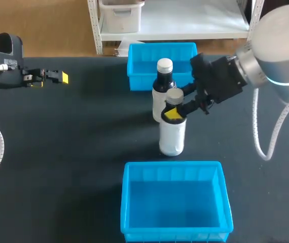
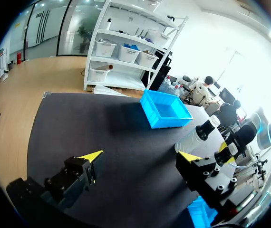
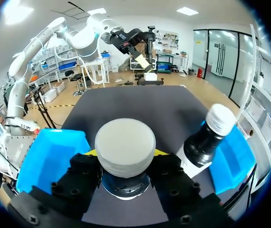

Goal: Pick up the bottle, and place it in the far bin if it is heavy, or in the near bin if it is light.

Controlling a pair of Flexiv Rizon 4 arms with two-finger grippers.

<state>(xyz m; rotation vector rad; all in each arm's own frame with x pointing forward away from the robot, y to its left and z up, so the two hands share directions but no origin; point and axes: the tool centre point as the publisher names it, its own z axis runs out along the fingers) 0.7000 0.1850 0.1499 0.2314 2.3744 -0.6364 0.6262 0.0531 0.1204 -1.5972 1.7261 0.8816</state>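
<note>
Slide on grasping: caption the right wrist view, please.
Right end effector grips the grey-capped bottle by its neck, second bottle beside it, between near bin and far bin.

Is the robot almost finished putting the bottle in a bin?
Not yet. Done: the right gripper grips the grey-capped bottle at its neck. In hand: that bottle, beside a second bottle between the bins. Left: lifting it and putting it in the far bin or near bin; neither holds a bottle.

White bottle [image 1: 172,136], grey cap, upright
</note>
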